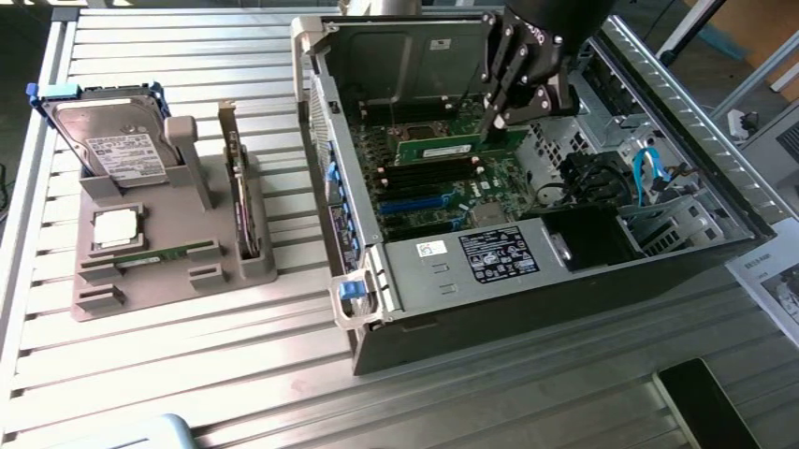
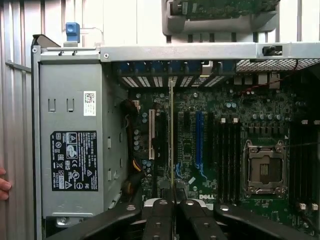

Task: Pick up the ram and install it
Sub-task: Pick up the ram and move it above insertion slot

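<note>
Over the open computer case, the gripper pinches the ram edge-on for installation, which likely demands squaring it above a memory slot.

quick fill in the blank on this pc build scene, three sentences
1. The gripper is shut on the ____.
2. It hangs inside the open computer ____.
3. A second ram lies on the grey tray at the exterior view's ____.
Missing words: ram; case; left.
</note>
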### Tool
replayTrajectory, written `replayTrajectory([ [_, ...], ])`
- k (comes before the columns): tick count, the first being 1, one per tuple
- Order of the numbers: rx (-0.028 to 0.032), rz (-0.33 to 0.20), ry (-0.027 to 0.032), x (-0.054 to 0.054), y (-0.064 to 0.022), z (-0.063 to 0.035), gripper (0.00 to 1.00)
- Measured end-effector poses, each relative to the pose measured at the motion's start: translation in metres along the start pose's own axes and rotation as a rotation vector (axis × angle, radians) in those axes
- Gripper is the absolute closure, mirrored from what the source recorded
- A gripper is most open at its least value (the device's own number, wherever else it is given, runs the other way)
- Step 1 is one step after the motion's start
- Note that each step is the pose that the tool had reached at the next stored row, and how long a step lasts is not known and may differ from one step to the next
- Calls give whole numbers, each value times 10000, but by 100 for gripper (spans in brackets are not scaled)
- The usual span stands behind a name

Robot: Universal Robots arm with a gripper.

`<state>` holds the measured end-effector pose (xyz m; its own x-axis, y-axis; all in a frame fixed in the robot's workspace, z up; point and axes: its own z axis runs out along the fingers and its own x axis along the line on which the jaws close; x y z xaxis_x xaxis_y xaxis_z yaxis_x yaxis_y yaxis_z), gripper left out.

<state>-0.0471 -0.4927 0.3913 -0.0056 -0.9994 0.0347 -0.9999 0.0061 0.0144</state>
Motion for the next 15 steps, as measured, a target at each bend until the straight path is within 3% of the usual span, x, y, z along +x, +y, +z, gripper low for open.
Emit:
replayTrajectory([
  [2, 0, 1, 0, -1, -115, -2, 88],
  [4, -1, 0, 1, -1, -158, -3, 88],
  [15, 0, -2, 1, -1, -174, -3, 88],
])
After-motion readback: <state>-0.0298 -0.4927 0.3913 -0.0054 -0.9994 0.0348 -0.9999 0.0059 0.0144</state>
